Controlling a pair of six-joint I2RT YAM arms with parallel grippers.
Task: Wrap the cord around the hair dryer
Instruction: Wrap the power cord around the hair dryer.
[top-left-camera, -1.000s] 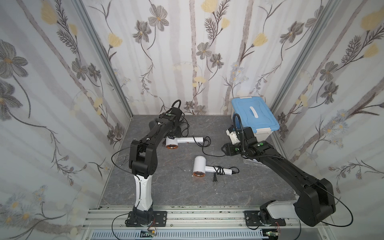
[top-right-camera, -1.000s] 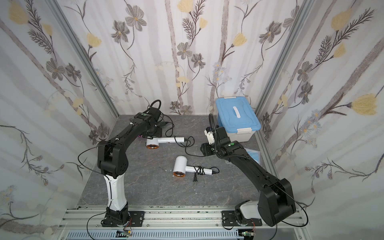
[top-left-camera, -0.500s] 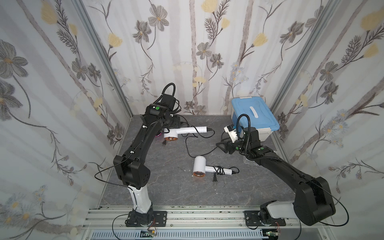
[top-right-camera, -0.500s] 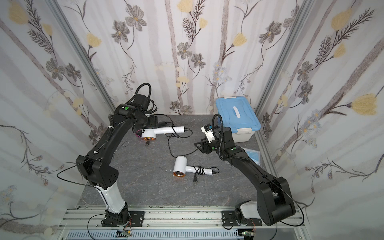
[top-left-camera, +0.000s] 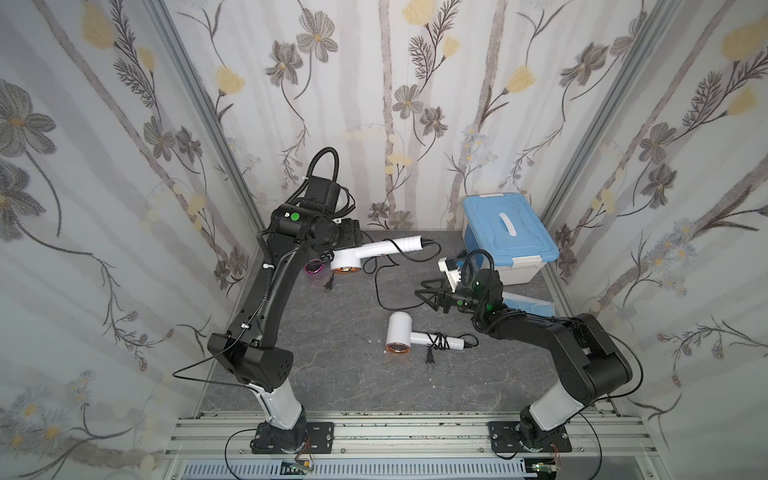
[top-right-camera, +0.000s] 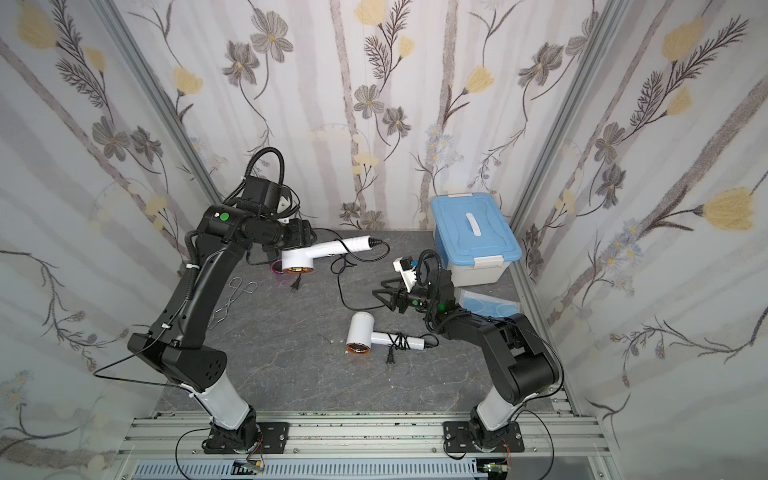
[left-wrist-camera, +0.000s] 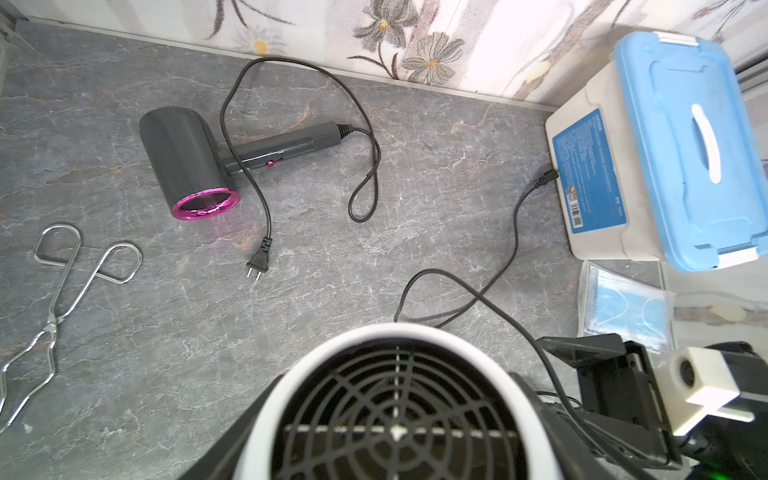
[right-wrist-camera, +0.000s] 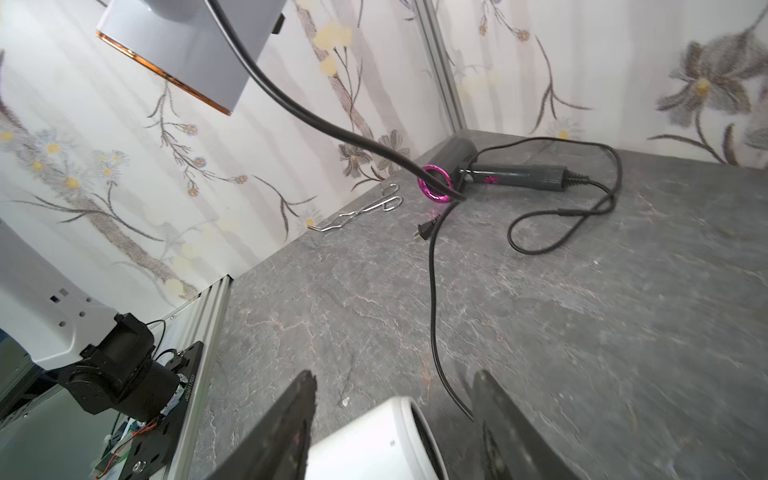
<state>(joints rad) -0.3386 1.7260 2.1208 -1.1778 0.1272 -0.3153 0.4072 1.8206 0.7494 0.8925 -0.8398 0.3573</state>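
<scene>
Three walls closed the cell, all papered in pale grey stripes with grey and yellow flowers on thin dark stems. The back wall (top-left-camera: 395, 104) stood beyond the left gripper (top-left-camera: 334, 251). A side wall (top-left-camera: 83, 208) rose on that gripper's outer side, and the opposite wall (top-left-camera: 685, 187) rose outward of the right gripper (top-left-camera: 420, 290). Slanting aluminium posts (top-left-camera: 195, 116) marked the corners where the walls met. Under both grippers lay a dark grey floor (top-left-camera: 340, 374), veined like stone with pale and rusty cracks. On the side of the grippers away from the back wall, ribbed aluminium rails (top-left-camera: 395, 430) edged the floor. The light was even and soft, and shadows were faint.
</scene>
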